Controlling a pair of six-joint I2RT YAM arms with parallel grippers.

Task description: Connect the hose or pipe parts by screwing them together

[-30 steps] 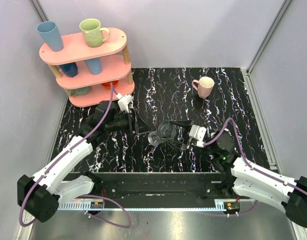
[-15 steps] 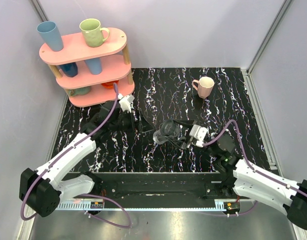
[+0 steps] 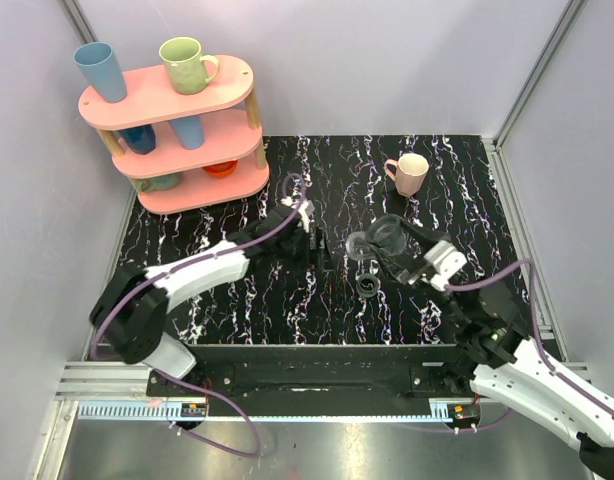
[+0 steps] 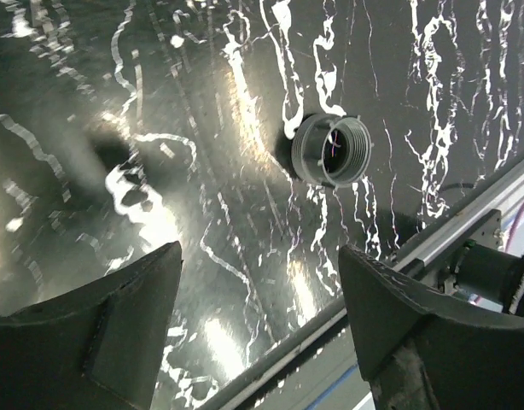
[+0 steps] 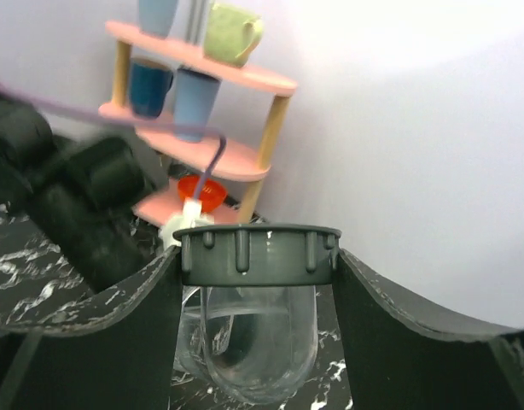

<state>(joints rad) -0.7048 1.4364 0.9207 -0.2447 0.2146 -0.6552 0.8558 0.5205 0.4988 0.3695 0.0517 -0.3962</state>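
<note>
While the right gripper (image 5: 256,256) stays out of it, clamped on the ribbed collar of the translucent tube (image 5: 258,350) near mid-table, the left gripper (image 4: 260,256) hangs wide and empty.

Item: threaded fitting (image 4: 309,154), loose with its opening up on the table (image 3: 467,200), just beyond the left fingers and apart from the tube.

Risk, as I judge it: a round part on this glossy top may skid as I close, and crooked threads would jam.

Surroundings: pink mug (image 3: 409,172) behind the tube, cup shelf (image 3: 202,185) far left. Neither blocks me, but both arms crowd the centre.
</note>
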